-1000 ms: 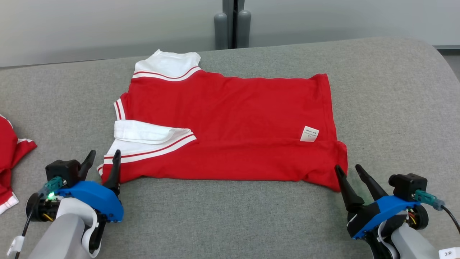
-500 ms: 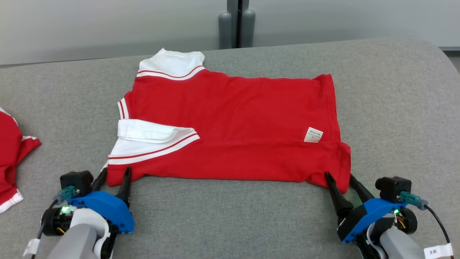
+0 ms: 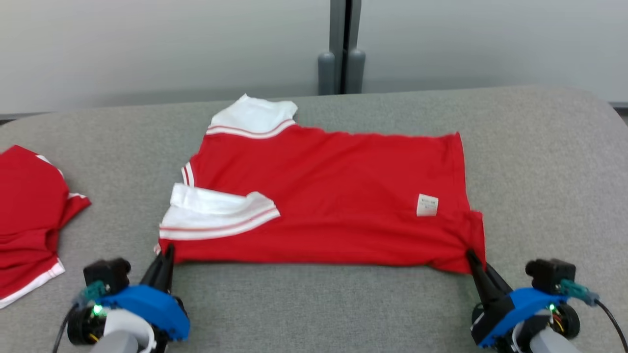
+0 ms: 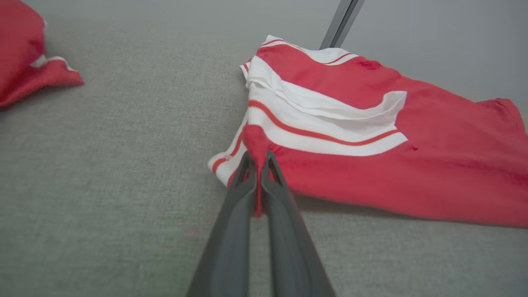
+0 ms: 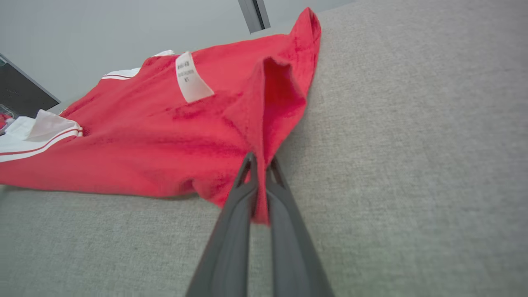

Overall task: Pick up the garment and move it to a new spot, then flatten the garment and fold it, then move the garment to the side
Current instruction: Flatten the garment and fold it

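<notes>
The left claw [image 3: 168, 251] pinches the shirt [image 3: 333, 196] corner at seven o'clock; the right claw [image 3: 472, 256] pinches its five o'clock corner.

left gripper [image 3: 168, 251]: long dark fingers [image 4: 231, 239], blue shell [image 3: 147, 304], black box [image 3: 105, 272], teal plug [image 3: 91, 291], green light [image 3: 96, 310], pale forearm [image 3: 114, 343] | right gripper [image 3: 471, 256]: same build, black cable [image 3: 612, 316] off the plug
</notes>
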Controlling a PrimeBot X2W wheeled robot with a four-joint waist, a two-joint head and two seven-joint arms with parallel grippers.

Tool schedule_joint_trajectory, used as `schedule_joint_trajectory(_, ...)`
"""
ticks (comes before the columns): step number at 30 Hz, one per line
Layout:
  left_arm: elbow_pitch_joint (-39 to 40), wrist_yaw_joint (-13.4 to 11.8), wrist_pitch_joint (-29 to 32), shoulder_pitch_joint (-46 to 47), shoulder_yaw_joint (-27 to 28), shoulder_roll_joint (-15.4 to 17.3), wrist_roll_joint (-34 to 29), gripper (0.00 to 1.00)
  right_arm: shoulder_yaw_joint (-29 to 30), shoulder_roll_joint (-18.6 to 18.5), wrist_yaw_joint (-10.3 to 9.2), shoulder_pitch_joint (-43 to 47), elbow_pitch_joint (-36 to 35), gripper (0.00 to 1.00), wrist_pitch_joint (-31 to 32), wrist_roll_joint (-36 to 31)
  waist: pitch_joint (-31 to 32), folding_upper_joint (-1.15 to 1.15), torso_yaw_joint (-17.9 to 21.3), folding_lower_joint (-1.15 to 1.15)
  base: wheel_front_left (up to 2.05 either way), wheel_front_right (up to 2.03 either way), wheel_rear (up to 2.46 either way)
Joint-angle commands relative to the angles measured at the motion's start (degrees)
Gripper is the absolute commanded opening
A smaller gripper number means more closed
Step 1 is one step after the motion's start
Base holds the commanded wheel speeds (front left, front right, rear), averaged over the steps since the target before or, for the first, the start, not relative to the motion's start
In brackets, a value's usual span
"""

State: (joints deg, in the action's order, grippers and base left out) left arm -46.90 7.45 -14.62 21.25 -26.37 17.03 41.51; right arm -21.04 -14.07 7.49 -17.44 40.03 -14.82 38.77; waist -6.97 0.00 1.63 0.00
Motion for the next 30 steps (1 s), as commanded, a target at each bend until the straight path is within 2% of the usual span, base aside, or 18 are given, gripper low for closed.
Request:
schedule_joint_trajectory(1,0.4,0.0,-0.3,-1.5,0.4,0.2,0.0,0.0,0.4,-0.6,0.02,1.5,-0.5,0.0,-0.3,0.4,0.7,0.0,0.0,0.0,0.0,0.0,0.0)
schedule_joint_trajectory(7,7.5,-2.6,-0.6,-11.1,1.7,-0.2,-0.7,0.0,2.9,-2.1,0.02,10.1,-6.6,0.0,-0.3,0.8,4.0,0.0,-1.5,0.0,0.0,0.0,0.0)
schedule_joint_trajectory(14,19.4,-7.1,-0.6,-22.7,3.2,0.9,-0.9,0.0,7.0,-4.0,0.02,19.0,-15.2,0.0,4.4,-1.4,5.2,0.0,-2.2,0.0,0.0,0.0,0.0)
schedule_joint_trajectory(16,24.1,-9.3,0.6,-26.6,3.7,1.4,-0.2,0.0,9.4,-3.5,0.02,22.4,-18.7,0.0,7.1,-2.6,5.6,0.0,-2.4,0.0,0.0,0.0,0.0)
schedule_joint_trajectory(21,29.0,-11.3,2.4,-29.7,3.8,2.4,0.3,0.0,12.5,-0.8,0.02,26.2,-22.7,0.0,11.2,-4.2,6.0,0.0,-2.6,0.0,0.0,0.0,0.0)
schedule_joint_trajectory(22,29.6,-11.6,2.7,-30.0,3.7,2.4,0.2,0.25,13.0,-0.3,0.02,26.6,-23.3,0.0,11.8,-4.9,6.1,0.0,-2.6,0.0,0.0,0.0,0.0)
schedule_joint_trajectory(23,30.2,-11.9,3.0,-30.1,3.3,2.4,-0.1,0.61,13.3,0.3,0.02,26.8,-23.7,0.3,12.2,-5.5,6.1,0.0,-2.4,0.0,0.0,0.0,0.0)
schedule_joint_trajectory(24,30.4,-12.0,2.9,-30.0,3.1,2.5,-0.4,1.0,13.6,0.7,0.02,26.9,-24.1,0.78,12.5,-6.2,6.2,0.0,-2.3,0.0,0.0,0.0,0.0)
schedule_joint_trajectory(25,30.1,-11.6,2.5,-29.7,3.2,2.7,-0.5,1.0,13.9,1.2,0.02,27.0,-24.3,1.0,12.7,-6.9,6.3,0.0,-2.1,0.0,0.0,0.0,0.0)
schedule_joint_trajectory(30,30.6,-12.1,-0.1,-27.6,5.2,1.1,-2.6,1.0,15.1,3.2,0.02,24.3,-25.8,1.0,10.9,-10.2,6.4,0.0,-1.2,0.0,0.0,0.0,0.0)
